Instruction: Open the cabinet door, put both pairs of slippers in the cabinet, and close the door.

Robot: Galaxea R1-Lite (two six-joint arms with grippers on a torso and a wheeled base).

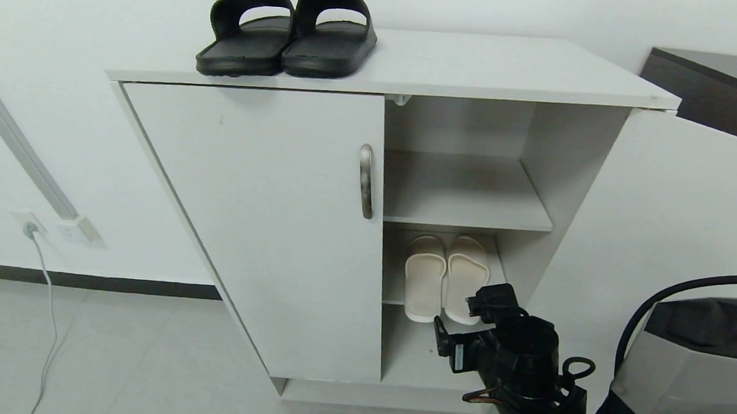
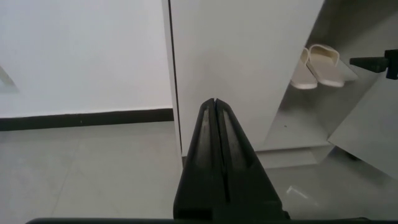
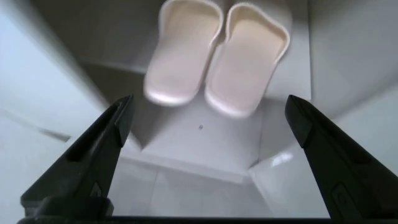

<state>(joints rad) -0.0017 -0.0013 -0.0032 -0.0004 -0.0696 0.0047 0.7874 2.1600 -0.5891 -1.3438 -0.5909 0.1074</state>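
In front of the cabinet's [image 1: 511, 65] open right half, I am holding the right gripper [image 3: 208, 115] low. Its jaws are standing wide apart and gripping nothing, facing the second shelf down. The cream slippers [image 1: 445, 277] are lying there side by side, heels toward me and slightly overhanging the shelf's front edge. With that pair resting on its own, I am judging it delivered, which is why the jaws are spread and empty.

The black slippers [image 1: 287, 32] are sitting on the cabinet's top above the closed left door [image 1: 252, 225], touching each other, near the front edge. They are the pair left to move, and the bare upper shelf looks like the natural spot.

The left gripper [image 2: 214, 106] is hanging low in front of the cabinet's left side, jaws pressed together on nothing. I take it as parked clear of the work.

The right door [image 1: 663, 206] is swung wide off the cabinet's right side, giving room to reach in; closing it comes last.
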